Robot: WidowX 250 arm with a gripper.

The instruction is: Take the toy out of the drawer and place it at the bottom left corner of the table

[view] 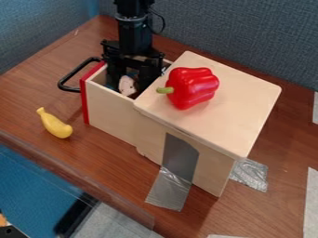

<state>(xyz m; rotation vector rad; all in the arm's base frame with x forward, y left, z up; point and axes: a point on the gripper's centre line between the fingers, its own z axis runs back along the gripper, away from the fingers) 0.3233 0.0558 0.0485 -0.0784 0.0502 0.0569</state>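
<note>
A toy (127, 86) with a pale, round part is seen in the drawer (110, 111), between the gripper's (129, 84) jaws, which are held wide apart.

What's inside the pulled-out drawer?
Drawer holds a toy; its pale, rounded part is visible. The tool blocks much of the view in, the near wall hides the floor, and the cabinet top covers the rear.

My arm (131, 6) is black; above the blocky black gripper (129, 86) I see a rounded wrist section (133, 33) and a thin looping cable (164, 21).
</note>
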